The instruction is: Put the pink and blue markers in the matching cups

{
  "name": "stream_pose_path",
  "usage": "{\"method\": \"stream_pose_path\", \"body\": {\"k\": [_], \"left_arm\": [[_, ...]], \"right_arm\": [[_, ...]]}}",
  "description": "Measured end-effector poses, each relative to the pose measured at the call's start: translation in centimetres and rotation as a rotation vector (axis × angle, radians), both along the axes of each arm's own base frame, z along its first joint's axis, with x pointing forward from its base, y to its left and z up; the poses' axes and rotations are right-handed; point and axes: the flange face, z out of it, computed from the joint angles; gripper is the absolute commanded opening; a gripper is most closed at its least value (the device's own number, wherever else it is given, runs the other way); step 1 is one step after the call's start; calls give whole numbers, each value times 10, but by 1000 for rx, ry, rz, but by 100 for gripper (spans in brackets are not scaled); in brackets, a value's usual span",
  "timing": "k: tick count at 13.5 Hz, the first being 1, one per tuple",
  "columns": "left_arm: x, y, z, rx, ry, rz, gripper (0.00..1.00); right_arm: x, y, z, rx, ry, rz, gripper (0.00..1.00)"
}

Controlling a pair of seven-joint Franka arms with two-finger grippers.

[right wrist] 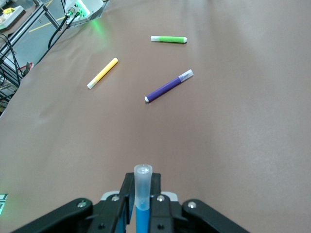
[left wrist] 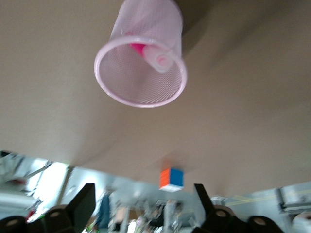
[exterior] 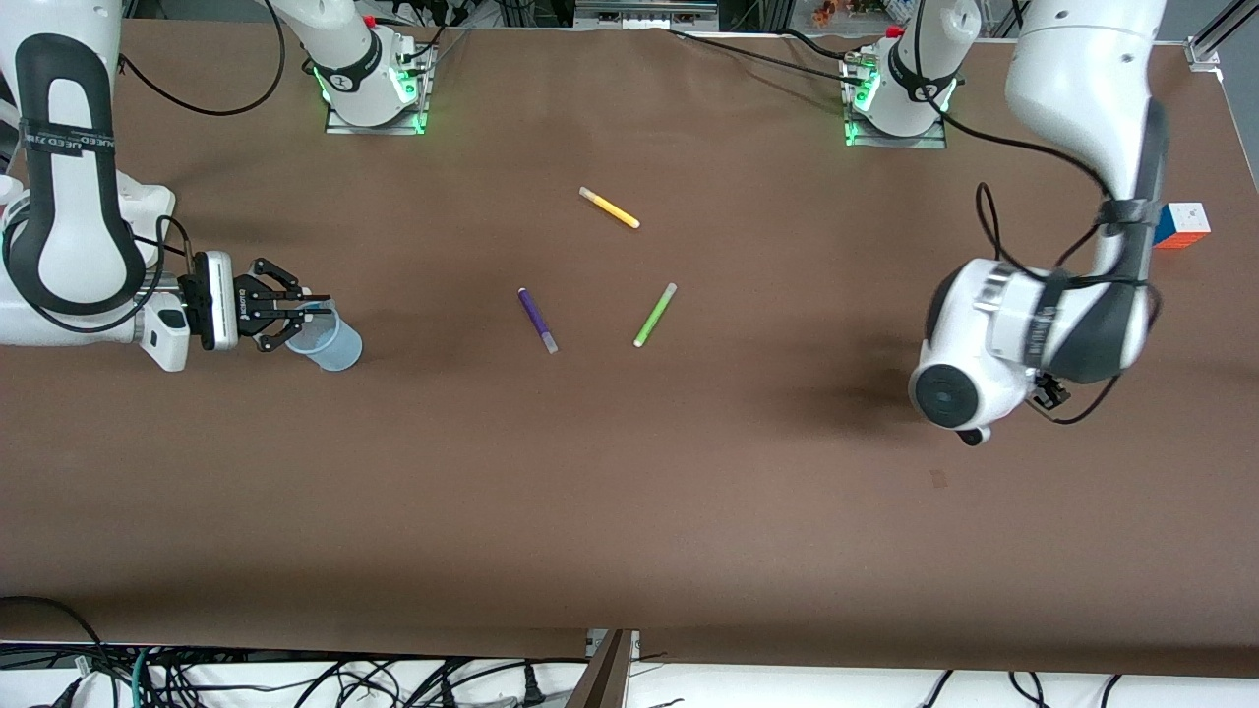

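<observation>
Blue marker (right wrist: 142,194) is sitting clamped in the right pincer (exterior: 295,313) over the pale blue cup (exterior: 331,337), while the left pincer (left wrist: 146,204) is hanging apart near the pink cup (left wrist: 141,63) holding the pink marker (left wrist: 153,56).

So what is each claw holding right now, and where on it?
Right claw grips the blue marker just below its cap, above the blue cup. Left claw is open, holding nothing.
</observation>
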Motion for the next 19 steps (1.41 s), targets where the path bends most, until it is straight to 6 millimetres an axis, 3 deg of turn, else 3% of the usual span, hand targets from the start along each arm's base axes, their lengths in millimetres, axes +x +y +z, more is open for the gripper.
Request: {"method": "stream_pose_path", "body": {"k": [2, 4, 6, 8, 10, 13, 16, 19], "left_arm": [[1, 19, 26, -157, -54, 169, 100], [2, 33, 46, -240, -136, 374, 100], [8, 27, 61, -305, -226, 516, 100], [21, 17, 87, -366, -363, 538, 100], [28, 16, 127, -406, -462, 530, 100], [35, 21, 212, -444, -627, 512, 100], [21, 33, 267, -445, -705, 508, 100], [-7, 37, 282, -433, -728, 552, 100]], "right_arm": [[-1, -7, -7, 1, 14, -13, 100], [4, -8, -1, -9, 24, -45, 100], [16, -5, 19, -46, 97, -137, 100], [31, 4, 49, -103, 197, -255, 100], [46, 18, 79, -203, 305, -392, 100], [62, 44, 116, -438, 427, -586, 100], [66, 73, 151, -657, 550, -793, 100], [61, 104, 179, -879, 616, -979, 100]]}}
